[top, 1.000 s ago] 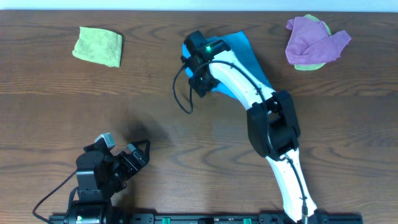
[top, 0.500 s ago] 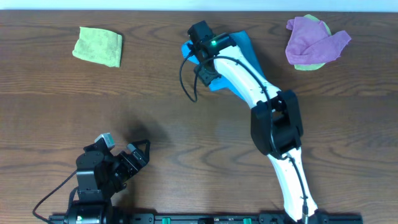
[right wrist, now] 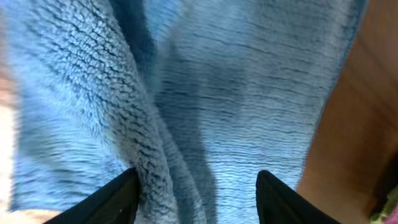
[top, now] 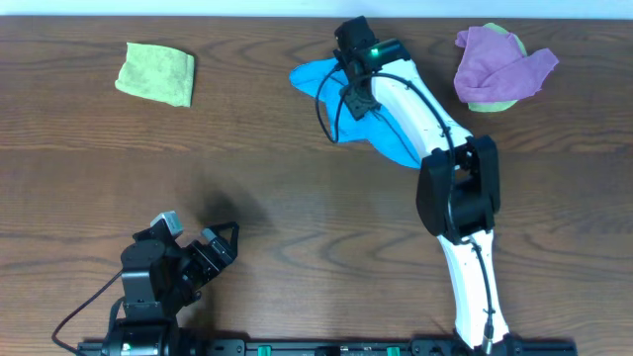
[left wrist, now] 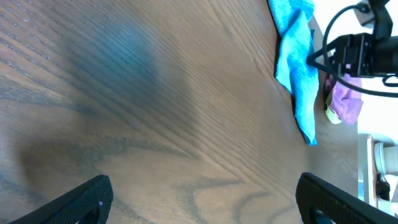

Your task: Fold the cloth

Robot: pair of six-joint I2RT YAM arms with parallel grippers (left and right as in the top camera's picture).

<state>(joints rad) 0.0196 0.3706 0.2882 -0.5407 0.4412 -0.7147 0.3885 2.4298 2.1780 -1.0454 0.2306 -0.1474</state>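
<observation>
The blue cloth (top: 388, 138) lies crumpled at the back middle of the wooden table, partly under my right arm. My right gripper (top: 349, 67) hovers just above it, open. In the right wrist view the cloth (right wrist: 249, 93) fills the frame, and a raised fold runs down beside the left finger of my right gripper (right wrist: 196, 199). My left gripper (top: 216, 247) is open and empty near the front left, far from the cloth. The left wrist view shows its fingers (left wrist: 205, 199) over bare wood, with the cloth (left wrist: 298, 74) in the distance.
A folded light green cloth (top: 155, 71) lies at the back left. A crumpled purple cloth (top: 499, 64) on top of a green one sits at the back right and also shows in the left wrist view (left wrist: 345, 102). The table's far edge is just behind them.
My right gripper has swung right and toward the back over the blue cloth, uncovering the cloth's left end. The left arm has not moved.
</observation>
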